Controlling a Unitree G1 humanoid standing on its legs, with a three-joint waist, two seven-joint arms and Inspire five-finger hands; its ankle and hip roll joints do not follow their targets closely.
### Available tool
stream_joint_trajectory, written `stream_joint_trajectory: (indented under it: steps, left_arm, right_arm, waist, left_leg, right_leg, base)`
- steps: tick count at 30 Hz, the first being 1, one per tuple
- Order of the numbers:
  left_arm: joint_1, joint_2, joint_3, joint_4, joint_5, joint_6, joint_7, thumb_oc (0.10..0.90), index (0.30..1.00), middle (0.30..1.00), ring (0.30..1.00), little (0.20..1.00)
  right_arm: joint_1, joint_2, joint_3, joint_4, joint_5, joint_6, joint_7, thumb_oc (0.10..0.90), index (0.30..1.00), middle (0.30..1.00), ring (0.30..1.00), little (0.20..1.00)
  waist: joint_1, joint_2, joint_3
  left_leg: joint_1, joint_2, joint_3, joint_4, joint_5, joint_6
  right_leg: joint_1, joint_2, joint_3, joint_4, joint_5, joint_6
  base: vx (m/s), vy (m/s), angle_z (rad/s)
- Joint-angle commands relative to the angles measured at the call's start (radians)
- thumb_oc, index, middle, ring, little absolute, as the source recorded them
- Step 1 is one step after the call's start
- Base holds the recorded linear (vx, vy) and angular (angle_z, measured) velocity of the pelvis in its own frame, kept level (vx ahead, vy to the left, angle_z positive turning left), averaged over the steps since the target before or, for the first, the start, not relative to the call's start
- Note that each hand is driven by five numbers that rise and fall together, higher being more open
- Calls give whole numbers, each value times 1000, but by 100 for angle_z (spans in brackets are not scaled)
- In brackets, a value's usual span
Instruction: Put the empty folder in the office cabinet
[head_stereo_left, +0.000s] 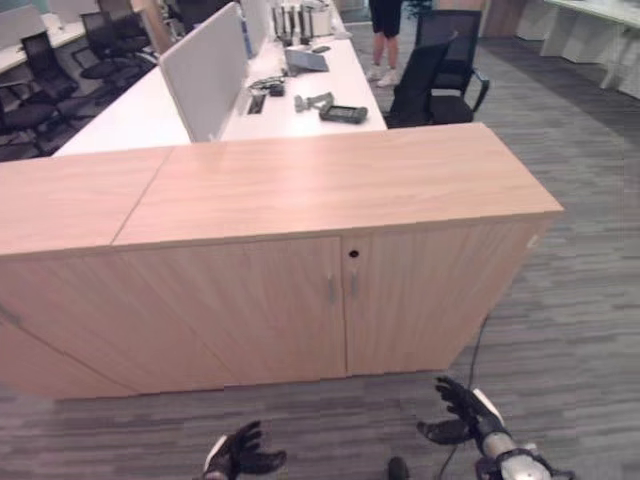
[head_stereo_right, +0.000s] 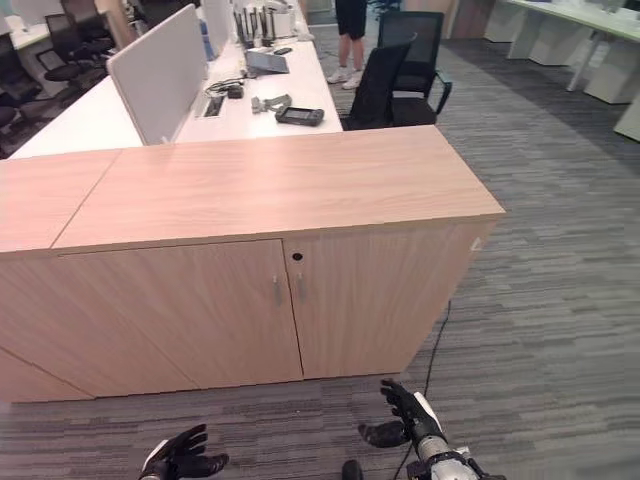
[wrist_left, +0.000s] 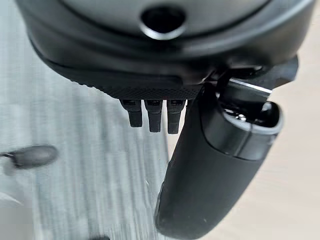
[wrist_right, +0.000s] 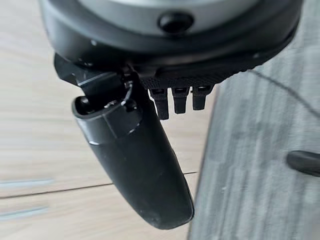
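Note:
The light wooden office cabinet (head_stereo_left: 330, 190) stands in front of me with both doors (head_stereo_left: 240, 310) shut. Two slim metal handles (head_stereo_left: 331, 288) meet at its middle, under a small dark keyhole (head_stereo_left: 353, 254). My left hand (head_stereo_left: 240, 455) hovers low over the carpet before the left door, fingers relaxed and holding nothing. My right hand (head_stereo_left: 460, 410) hangs low before the right door, also open and empty. In the wrist views, the left thumb (wrist_left: 210, 170) and the right thumb (wrist_right: 135, 160) stand out straight, with the cabinet's wood and the carpet beyond.
A second wooden cabinet (head_stereo_left: 60, 210) adjoins on the left. Behind stands a white desk (head_stereo_left: 300, 100) with a grey divider (head_stereo_left: 205, 70) and small devices. A black office chair (head_stereo_left: 435, 75) stands at its right, and a person (head_stereo_left: 385, 35) farther back. Grey carpet (head_stereo_left: 580, 330) surrounds the cabinet.

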Motion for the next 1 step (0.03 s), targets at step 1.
stream_joint_trajectory:
  steps: [1]
  left_arm:
    - [-50,33,5,-3,25,-63,21,800,900,900,900,900]
  right_arm:
    - [-107,-5,-10,-55,-35,-58,-19,800,900,900,900,900]
  waist:
    - [3,-27,-12]
  left_leg:
    - [-18,19,-14,26,-2,-12]
  right_leg:
    - [28,-83,-22,71,-123,89]
  base:
    - [-55,40,-35]
